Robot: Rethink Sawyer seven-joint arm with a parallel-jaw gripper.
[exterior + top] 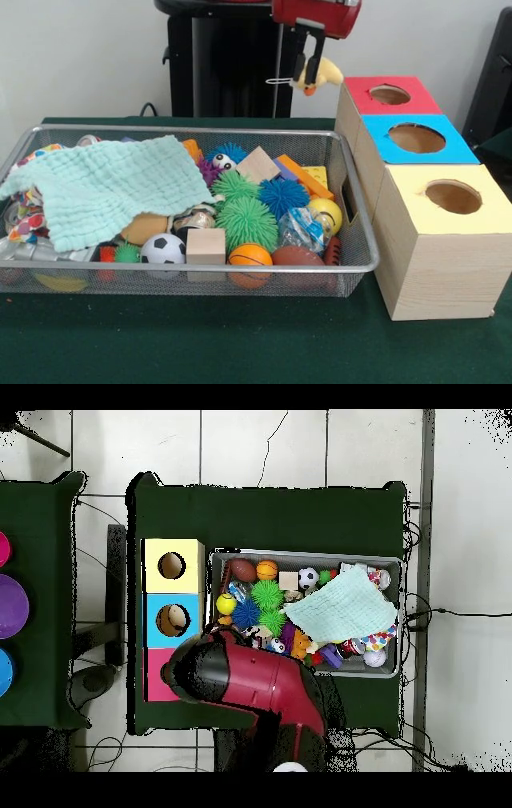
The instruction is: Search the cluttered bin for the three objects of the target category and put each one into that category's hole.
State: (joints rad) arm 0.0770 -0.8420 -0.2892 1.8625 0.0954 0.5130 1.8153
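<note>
My gripper [310,70] hangs from the red arm at the top, shut on a pale yellow squishy toy [326,74] with an orange tip. It holds the toy in the air just left of the red-topped box and its round hole [390,94], behind the bin's far right corner. The wire mesh bin [200,129] is full of toys. A tan bun-like squishy toy [144,228] pokes out from under the cloth near the bin's front. In the overhead view the arm [250,679] covers the gripper and most of the red box [157,676].
A mint cloth [104,188] covers the bin's left half. Spiky balls [246,220], wooden cubes [206,244], a yellow ball [324,212] and small sports balls [250,258] fill the rest. The blue-topped box [416,138] and yellow-topped box [453,196] stand in front of the red one.
</note>
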